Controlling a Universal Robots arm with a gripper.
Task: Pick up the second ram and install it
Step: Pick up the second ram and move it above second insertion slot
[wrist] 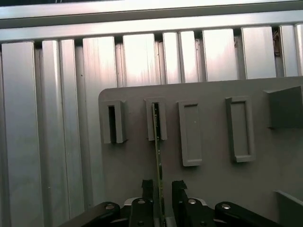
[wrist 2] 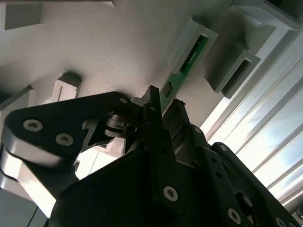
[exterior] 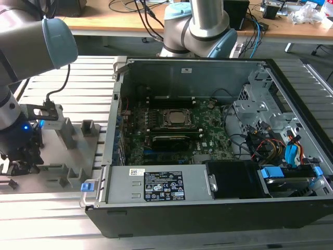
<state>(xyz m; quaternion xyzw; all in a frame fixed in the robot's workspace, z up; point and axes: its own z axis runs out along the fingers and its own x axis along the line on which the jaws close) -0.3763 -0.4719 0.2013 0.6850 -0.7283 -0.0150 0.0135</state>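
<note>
Second ram [wrist: 157, 156] stands on edge between the fingers [wrist: 179, 189] of the gripper [wrist: 161, 187], its far end seated in a narrow pocket [wrist: 163, 118] of the grey fixture plate [wrist: 213, 189]. From where I stand the fingers look released. In the first wrist view a sliver of plate shows between one finger and the green edge, so they straddle it rather than clamp it. In the second wrist view the thin green board runs out of its pocket and down between the black fingertips.

What worries me is squareness. It is thin and held at one end by the pocket. If the fingers close off-centre they could push it sideways and bend it against the pocket walls. They could also pinch only a corner, so that it slips or tilts once lifted. Carried crooked, it would meet a slot on the motherboard [exterior: 208, 125] badly.

The plate lies on a ribbed aluminium table [wrist: 61, 118] at the exterior view's left, beside the open computer case [exterior: 182, 70] towards that view's right. Behind both, a wooden desk [exterior: 104, 21] carries loose cables [exterior: 148, 23] and clutter
</note>
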